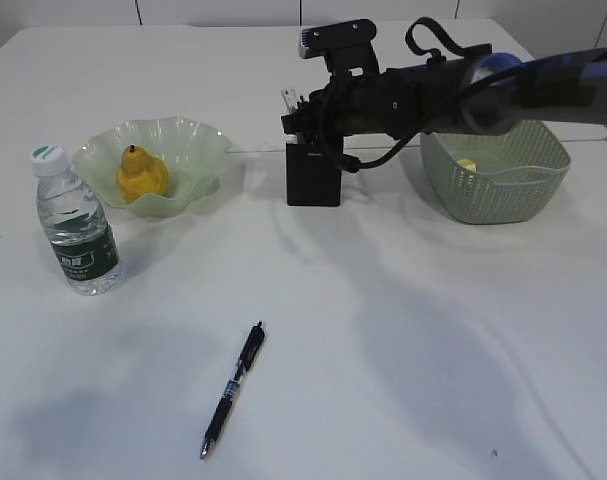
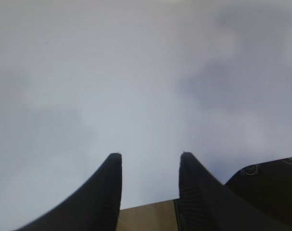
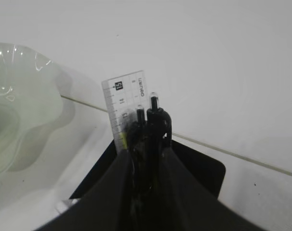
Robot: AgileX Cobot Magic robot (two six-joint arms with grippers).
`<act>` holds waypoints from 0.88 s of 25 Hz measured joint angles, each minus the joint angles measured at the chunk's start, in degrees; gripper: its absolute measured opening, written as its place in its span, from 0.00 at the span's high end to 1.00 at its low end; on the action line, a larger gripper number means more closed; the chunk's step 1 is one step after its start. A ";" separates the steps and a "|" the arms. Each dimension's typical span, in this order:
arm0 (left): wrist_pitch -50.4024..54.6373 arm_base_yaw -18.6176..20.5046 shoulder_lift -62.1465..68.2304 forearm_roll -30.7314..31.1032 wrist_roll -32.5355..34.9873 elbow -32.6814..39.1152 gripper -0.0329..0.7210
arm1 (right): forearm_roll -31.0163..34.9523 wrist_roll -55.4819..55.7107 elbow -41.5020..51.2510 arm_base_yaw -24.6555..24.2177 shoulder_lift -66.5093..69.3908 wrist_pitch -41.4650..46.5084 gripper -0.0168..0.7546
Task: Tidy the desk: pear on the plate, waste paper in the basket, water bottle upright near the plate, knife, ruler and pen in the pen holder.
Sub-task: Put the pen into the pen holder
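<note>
White matte desk (image 1: pixel 383 380) fills the near field, and we see plenty of open room around the one loose item there: a black pen (image 1: pixel 233 388) with blue barrel markings, lying flat, angled tip toward the near edge, well apart from everything else.

Further back on the left we note the water bottle (image 1: pixel 75 222), clear ribbed plastic, dark green label, white cap, standing upright just beside the plate (image 1: pixel 198 140). That plate is pale green translucent glass with a wavy ruffled rim; the yellow pear (image 1: pixel 141 174) sits inside it, stem up.

Mid-table we have the pen holder (image 1: pixel 313 175), a matte black square box. The right gripper (image 3: pixel 146 125) hangs over its open top, its fingers pressed onto a dark pen-like stick (image 3: pixel 153 113) pointing down into the holder. The ruler (image 3: pixel 126 98), clear plastic with fine black marks, stands upright in the holder, touching the fingers.

Right of the holder is the basket (image 1: pixel 498 185), sage-green woven-pattern plastic, with a yellow scrap of waste paper (image 1: pixel 467 165) inside. The right arm crosses above its rim.

The left gripper (image 2: pixel 149 159) hovers over bare desk, its curved black fingers spread, nothing between them.
</note>
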 joint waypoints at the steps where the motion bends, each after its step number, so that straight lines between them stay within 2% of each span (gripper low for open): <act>1: 0.00 0.00 0.00 0.00 0.00 0.00 0.59 | 0.00 0.00 0.00 0.00 -0.52 1.19 0.75; 8: 0.00 0.00 0.00 0.00 0.00 0.00 0.59 | 0.76 0.00 -0.12 0.00 -4.04 12.54 0.75; 22: 0.00 0.00 0.00 0.12 0.00 0.00 0.59 | 9.55 0.11 -1.09 0.00 -13.19 33.97 0.75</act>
